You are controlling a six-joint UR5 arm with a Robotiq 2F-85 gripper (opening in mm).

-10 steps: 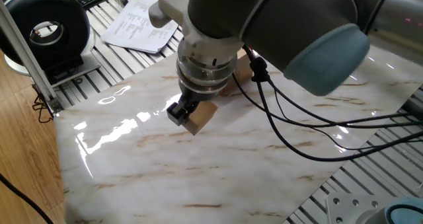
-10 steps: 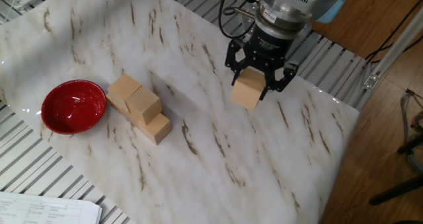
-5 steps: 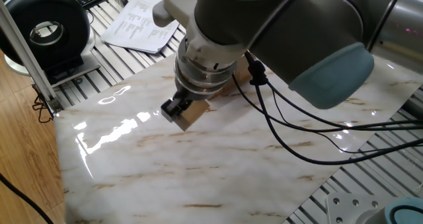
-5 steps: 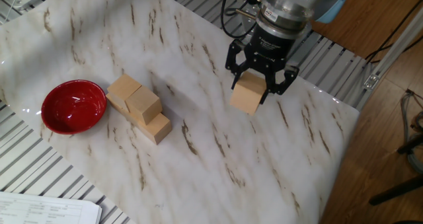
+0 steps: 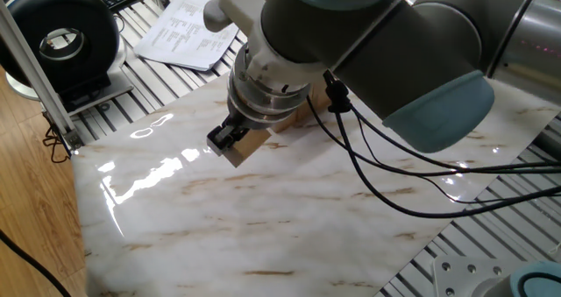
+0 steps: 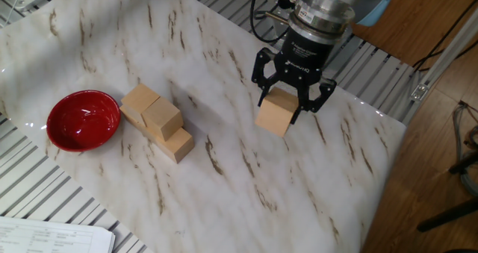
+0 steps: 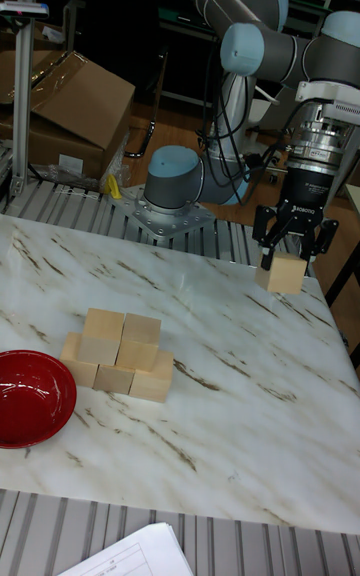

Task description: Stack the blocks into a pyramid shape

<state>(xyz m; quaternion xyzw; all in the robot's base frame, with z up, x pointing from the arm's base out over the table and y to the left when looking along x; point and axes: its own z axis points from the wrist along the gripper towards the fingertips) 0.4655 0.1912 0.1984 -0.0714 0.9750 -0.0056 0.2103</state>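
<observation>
White lettering marks the black body of the robot's hand [image 6: 290, 96] in the other fixed view and the tall fixed view, the larger letters reading "ROBOTIQ". Printed sheets of paper [image 5: 186, 27] beside the marble surface [image 5: 263, 218] carry lines of text, illegible. No other writing can be made out.

Matt pale wooden blocks [image 7: 118, 353], glossy marble-patterned tabletop [image 6: 246, 178], shiny red bowl [image 6: 83, 120], black metal gripper [image 6: 293, 90], white paper sheets [image 5: 186, 27].
</observation>
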